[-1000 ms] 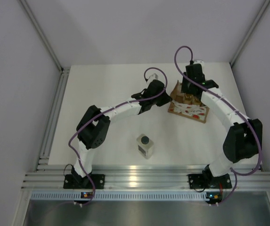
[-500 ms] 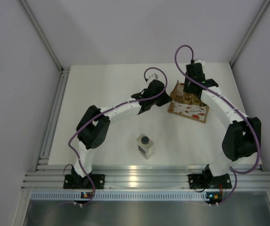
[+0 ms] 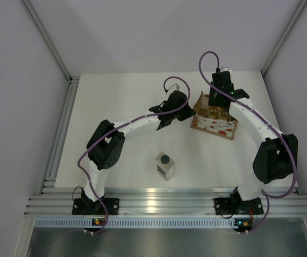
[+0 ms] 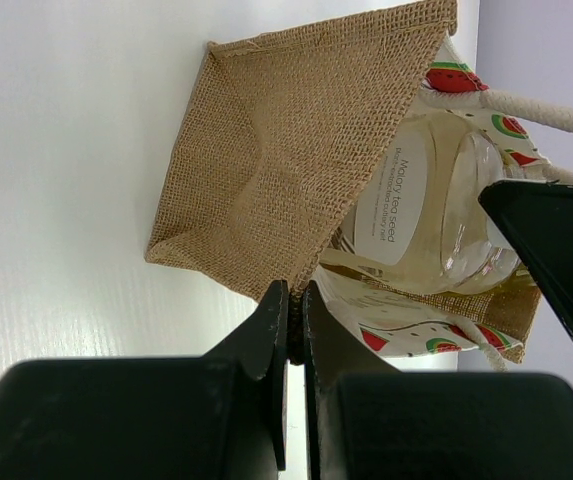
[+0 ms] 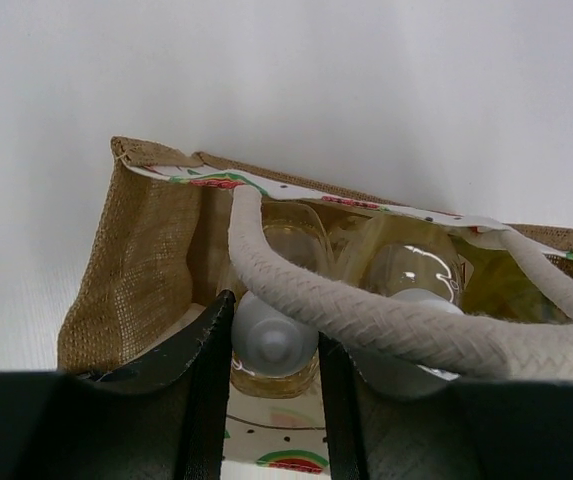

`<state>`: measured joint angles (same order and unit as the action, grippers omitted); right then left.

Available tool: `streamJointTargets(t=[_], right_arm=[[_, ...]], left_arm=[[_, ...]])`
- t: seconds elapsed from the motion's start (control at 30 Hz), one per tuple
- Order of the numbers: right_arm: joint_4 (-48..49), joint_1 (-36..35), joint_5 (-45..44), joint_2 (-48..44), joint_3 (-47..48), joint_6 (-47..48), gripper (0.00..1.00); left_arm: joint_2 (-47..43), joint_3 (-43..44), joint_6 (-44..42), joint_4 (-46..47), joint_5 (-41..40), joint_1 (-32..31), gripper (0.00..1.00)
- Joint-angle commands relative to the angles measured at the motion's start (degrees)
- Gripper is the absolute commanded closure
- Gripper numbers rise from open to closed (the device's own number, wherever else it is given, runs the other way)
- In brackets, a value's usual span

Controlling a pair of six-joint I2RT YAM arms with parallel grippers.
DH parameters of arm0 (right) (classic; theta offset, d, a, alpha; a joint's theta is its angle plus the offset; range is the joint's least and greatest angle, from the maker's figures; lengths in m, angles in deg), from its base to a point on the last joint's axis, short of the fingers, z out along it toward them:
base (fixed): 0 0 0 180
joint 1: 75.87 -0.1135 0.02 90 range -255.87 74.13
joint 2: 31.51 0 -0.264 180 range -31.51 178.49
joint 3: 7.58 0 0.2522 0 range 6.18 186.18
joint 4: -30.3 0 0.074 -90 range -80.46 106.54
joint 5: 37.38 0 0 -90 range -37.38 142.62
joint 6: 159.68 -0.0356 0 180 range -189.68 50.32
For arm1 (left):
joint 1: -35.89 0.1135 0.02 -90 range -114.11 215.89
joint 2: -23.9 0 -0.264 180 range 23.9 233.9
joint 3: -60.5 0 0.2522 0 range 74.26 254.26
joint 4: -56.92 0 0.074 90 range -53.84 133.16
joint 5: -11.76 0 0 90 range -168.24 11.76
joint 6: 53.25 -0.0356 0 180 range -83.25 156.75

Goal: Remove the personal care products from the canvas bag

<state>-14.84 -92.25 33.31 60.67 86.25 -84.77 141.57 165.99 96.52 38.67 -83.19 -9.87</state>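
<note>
The canvas bag (image 3: 215,126) lies at the back right of the table, brown burlap (image 4: 276,150) with a white printed panel. My left gripper (image 4: 293,292) is shut on the bag's seam edge, at the bag's left side (image 3: 189,113). My right gripper (image 5: 274,325) reaches into the bag's mouth (image 3: 216,107), shut on the white cap (image 5: 271,348) of an amber bottle (image 5: 291,235). A second amber bottle (image 5: 416,275) lies beside it in the bag. A cream loop handle (image 5: 366,315) crosses over both. The square clear bottle with a dark cap (image 3: 165,166) stands on the table, out of the bag.
White walls close in the table on the left, right and back. An aluminium rail (image 3: 158,203) runs along the near edge by the arm bases. The square bottle stands between the two arms, near the front.
The right wrist has shifted slightly at the bag's mouth and its jaws have closed on the cap. The left arm, the bag and the square bottle have stayed put.
</note>
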Motion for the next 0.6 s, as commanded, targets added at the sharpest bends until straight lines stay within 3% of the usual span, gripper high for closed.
streamJointTargets(t=[0.0, 0.57], right_arm=[[1.4, -0.3, 0.4, -5.3, 6.1, 1.0, 1.0], [-1.2, -3.7, 2.6, -14.0, 12.8, 3.4, 1.0]], left_arm=[[-2.8, 0.4, -1.7, -3.2, -2.0, 1.2, 1.0], [-2.4, 0.6, -1.1, -3.2, -1.8, 1.2, 1.0]])
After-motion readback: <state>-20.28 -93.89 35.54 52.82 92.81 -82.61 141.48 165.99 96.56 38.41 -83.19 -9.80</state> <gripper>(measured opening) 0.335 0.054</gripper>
